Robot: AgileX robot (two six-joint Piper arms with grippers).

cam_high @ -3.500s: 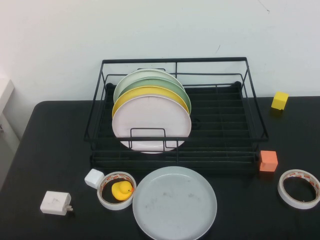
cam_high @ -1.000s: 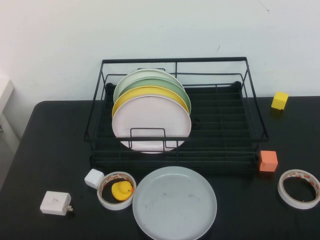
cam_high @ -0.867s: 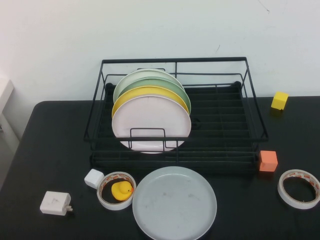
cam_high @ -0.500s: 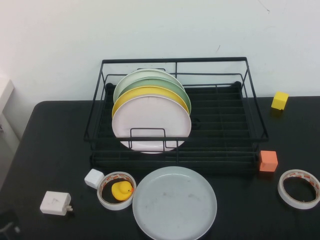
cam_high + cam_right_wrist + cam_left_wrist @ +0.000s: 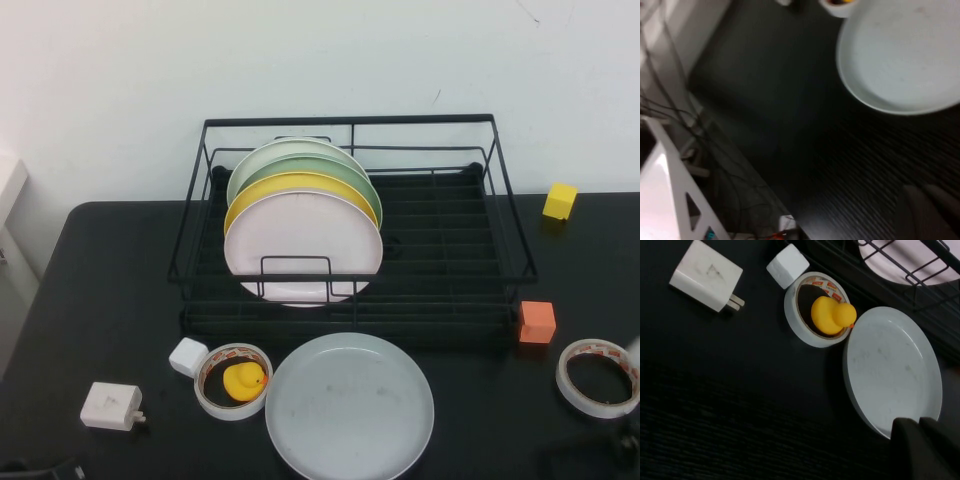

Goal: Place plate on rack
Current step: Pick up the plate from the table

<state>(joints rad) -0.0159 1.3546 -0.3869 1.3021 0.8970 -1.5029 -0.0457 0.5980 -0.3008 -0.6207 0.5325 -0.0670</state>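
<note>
plate (image 5: 349, 406) | flat (table) | near left end effector (image 5: 924, 426), right end effector (image 5: 930, 195)

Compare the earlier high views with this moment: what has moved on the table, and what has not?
Both arms have started to enter at the near table edge: left gripper shut, bottom left; right gripper shut, bottom right. Neither holds anything. The plate, rack and tape roll have not moved.

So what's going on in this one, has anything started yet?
Barely. The grey-blue plate lies flat on the black table, in front of the rack, which already holds four plates upright on its left side. Nothing grips it. The left tool is shut, well above the table's near left; the right tool is shut too, well above the table's near right, close to a tape roll.
</note>
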